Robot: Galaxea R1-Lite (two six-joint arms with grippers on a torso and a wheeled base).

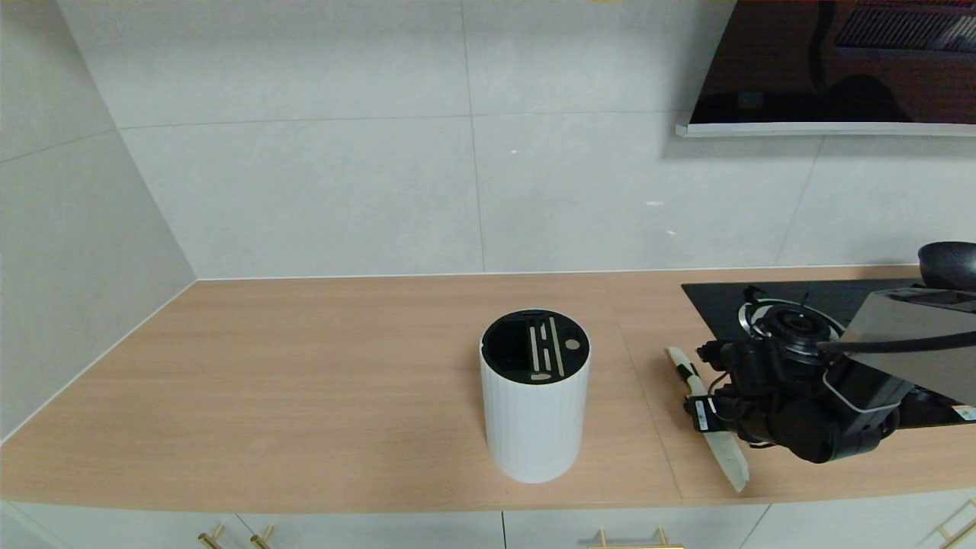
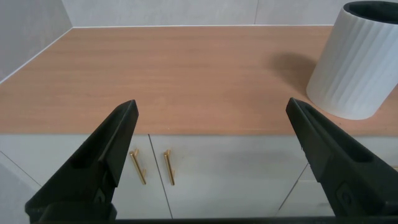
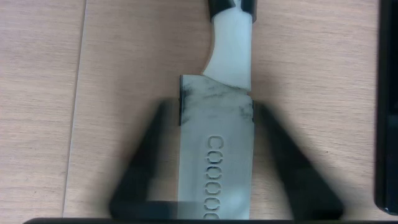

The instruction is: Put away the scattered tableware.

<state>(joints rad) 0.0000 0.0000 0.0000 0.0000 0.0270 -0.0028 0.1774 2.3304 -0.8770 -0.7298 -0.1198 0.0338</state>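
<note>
Both right fingers (image 3: 146, 168) pinch the knife (image 3: 217, 143) flat on the tabletop (image 1: 305, 381); best lift level, then lower blade-first into the holder (image 1: 535, 427); left gripper (image 2: 211, 109) hangs released.

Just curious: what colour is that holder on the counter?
The holder is white with vertical ribs and a black slotted top, clearest in the head view.

Bright even light, soft faint shadows

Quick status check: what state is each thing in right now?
knife: lying flat on the counter
holder: upright, nothing sticking out of its top
left gripper: open, holding nothing
right gripper: down over the knife, grip unclear
burner: unlit
</note>
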